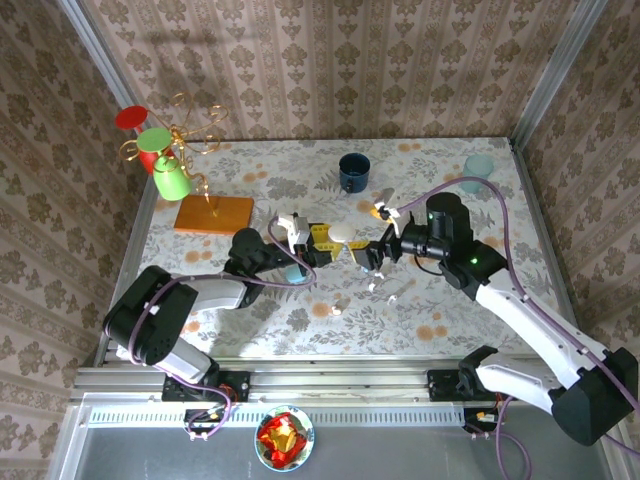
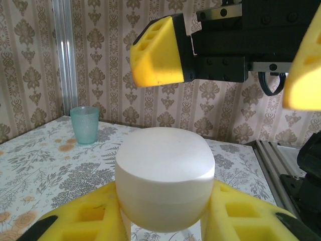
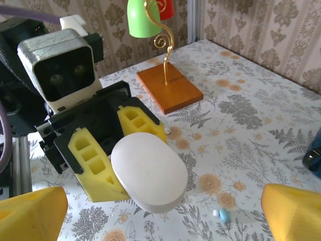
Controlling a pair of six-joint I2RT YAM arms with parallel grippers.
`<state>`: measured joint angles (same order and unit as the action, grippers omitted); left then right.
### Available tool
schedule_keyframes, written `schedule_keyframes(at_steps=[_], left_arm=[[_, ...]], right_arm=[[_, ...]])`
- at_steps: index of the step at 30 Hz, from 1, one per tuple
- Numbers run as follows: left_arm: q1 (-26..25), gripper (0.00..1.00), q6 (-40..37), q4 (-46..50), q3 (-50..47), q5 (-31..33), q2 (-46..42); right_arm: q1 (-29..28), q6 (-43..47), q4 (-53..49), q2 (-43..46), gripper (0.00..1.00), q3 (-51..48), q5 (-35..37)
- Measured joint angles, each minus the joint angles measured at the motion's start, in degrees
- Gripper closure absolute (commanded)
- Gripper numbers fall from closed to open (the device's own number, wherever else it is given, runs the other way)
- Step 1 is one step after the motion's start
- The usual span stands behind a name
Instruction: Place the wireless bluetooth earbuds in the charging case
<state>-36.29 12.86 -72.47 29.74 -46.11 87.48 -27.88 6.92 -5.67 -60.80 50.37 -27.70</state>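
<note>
My left gripper is shut on a white pebble-shaped charging case, which it holds above the table. Its yellow fingers press both sides of the case. The case's lid is down, with a seam running round it. My right gripper faces the case from close by, open wide, with one fingertip on each side. On the cloth lies a pale blue earbud, and a tiny white earbud sits past the left fingers. Another white earbud lies nearer the front edge.
A wooden stand with a gold wire tree and a green cup is at the back left. A dark blue mug and a teal cup stand at the back. A light blue piece lies under the left arm.
</note>
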Motion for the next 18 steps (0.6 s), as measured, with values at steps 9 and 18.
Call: schedule_keyframes(at_steps=[9, 18], left_arm=[[0.0, 0.66, 0.0, 0.0, -0.1, -0.5, -0.7], [0.1, 0.66, 0.0, 0.0, -0.2, -0.4, -1.0]], right_arm=[[-1.0, 2.2, 0.2, -5.5, 0.0, 0.0, 2.4], [-0.9, 1.4, 2.2, -5.4, 0.0, 0.0, 5.7]])
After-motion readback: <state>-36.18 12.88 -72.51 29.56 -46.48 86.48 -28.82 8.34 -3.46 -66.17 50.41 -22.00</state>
